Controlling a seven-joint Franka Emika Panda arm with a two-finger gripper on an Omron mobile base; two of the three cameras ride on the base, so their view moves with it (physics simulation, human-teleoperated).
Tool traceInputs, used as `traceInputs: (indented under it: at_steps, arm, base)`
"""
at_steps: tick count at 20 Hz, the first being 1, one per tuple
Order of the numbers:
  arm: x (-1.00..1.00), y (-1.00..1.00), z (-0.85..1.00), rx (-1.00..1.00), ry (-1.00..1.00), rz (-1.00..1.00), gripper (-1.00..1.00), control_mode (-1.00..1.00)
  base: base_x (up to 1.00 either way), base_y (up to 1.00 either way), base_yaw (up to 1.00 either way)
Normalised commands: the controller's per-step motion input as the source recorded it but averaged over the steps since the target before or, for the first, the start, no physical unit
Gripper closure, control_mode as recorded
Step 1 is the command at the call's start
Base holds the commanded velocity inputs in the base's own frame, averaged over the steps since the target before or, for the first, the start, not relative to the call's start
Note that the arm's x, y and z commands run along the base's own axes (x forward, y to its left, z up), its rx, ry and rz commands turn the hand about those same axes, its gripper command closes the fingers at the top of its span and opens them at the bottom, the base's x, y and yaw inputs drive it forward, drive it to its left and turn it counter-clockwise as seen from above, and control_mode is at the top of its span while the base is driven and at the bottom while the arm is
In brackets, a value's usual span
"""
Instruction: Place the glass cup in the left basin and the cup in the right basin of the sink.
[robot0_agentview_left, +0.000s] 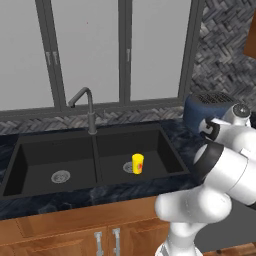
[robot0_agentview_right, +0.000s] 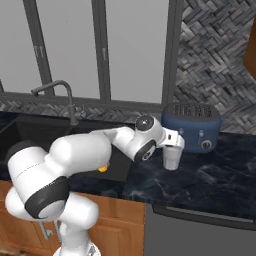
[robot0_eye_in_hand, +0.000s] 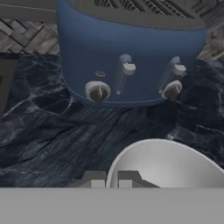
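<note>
Pinched thinly on its rim by the gripper (robot0_eye_in_hand: 111, 183), the glass cup (robot0_agentview_right: 172, 158) hangs directly below it above the dark surface (robot0_agentview_right: 210, 180), likely light, rigid, slick and breakable, so keep it upright.

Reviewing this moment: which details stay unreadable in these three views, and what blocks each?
- Yellow cup in the right basin: its red mark is too small to read in the left base view.
- Glass cup: its lower half is cut off by the bottom band in the hand view.
- Pincer: its tips straddle the rim, the contact hidden at that edge.
- Left basin: mostly behind the arm in the right base view.
</note>
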Motion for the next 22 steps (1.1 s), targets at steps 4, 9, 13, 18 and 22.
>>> traceInputs:
  at_steps: [4, 9, 13, 18, 22]
  arm:
    - [0.01, 0.2, 0.19, 0.0, -0.1, -0.04, 1.0, -1.0]
    - [0.22, 0.27, 0.02, 0.04, -0.02, -0.01, 1.0, -1.0]
    - [0.19, 0.32, 0.0, 0.13, 0.0, 0.0, 1.0, -1.0]
    - [0.15, 0.43, 0.0, 0.07, 0.0, 0.0, 1.0, -1.0]
    - [0.08, 0.51, 0.0, 0.03, 0.0, 0.0, 1.0, -1.0]
  base:
    - [0.0, 0.0, 0.0]
    - [0.0, 0.0, 0.0]
    - [0.0, 0.0, 0.0]
    - [0.0, 0.0, 0.0]
    - [0.0, 0.0, 0.0]
